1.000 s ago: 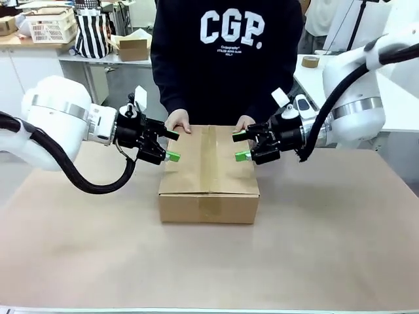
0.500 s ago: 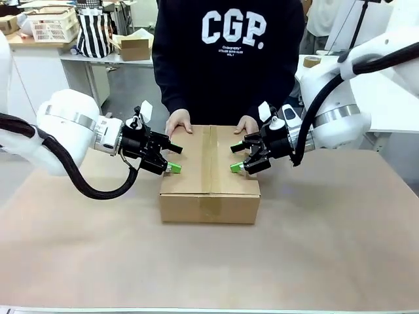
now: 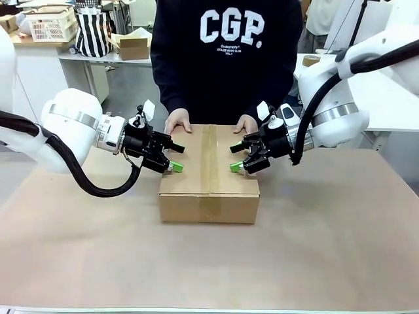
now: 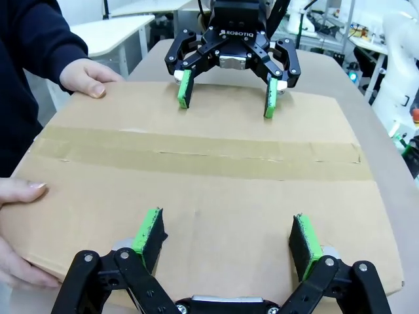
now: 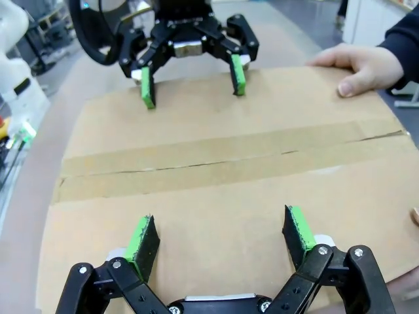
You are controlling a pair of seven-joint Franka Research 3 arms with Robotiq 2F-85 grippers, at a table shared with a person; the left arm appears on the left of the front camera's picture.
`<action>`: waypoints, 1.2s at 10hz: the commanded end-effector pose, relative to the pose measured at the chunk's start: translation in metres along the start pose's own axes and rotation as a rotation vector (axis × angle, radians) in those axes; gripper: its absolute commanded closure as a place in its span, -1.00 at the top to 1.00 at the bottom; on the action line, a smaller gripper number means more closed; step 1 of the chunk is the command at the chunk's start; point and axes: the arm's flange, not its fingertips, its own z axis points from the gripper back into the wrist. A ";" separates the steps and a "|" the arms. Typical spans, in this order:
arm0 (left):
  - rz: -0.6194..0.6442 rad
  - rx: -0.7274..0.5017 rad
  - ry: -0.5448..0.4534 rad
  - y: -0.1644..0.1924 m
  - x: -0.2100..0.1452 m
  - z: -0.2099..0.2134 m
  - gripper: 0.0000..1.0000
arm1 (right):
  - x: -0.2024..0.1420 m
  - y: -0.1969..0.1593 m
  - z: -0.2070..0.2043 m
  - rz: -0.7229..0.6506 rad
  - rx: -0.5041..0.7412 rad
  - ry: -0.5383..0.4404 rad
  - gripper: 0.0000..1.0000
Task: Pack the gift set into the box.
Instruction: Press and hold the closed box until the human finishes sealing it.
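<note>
Jaws stand apart and empty on the left gripper [image 3: 177,158] and right gripper [image 3: 234,158], facing each other over the closed, taped box [image 3: 209,196] mid-tabletop [image 3: 209,268]. A person's hands [image 3: 178,122] rest on its far edge.

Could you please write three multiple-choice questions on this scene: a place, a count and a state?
1. Where do the person's hands rest? A on the box's far edge; B on the table; C on the arms.
2. How many end effectors are over the box top? A none; B one; C two.
3. The box's flaps are: A shut and taped; B open; C torn off.
Answers: 1A, fingers lie on the far edge. 2C, the left end effector and right end effector flank the tape. 3A, tape covers the closed seam.
</note>
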 end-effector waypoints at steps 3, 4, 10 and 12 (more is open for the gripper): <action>0.053 -0.020 0.139 0.000 -0.019 -0.009 1.00 | -0.020 -0.007 -0.009 -0.030 0.071 0.123 1.00; 0.076 -0.011 0.134 0.001 -0.019 -0.013 1.00 | -0.020 -0.007 -0.009 -0.040 0.109 0.136 1.00; 0.023 -0.007 0.045 0.002 0.004 -0.003 1.00 | 0.003 -0.005 -0.001 -0.008 0.026 0.035 1.00; 0.023 -0.007 0.045 0.002 0.004 -0.003 1.00 | 0.003 -0.005 -0.001 -0.008 0.026 0.035 1.00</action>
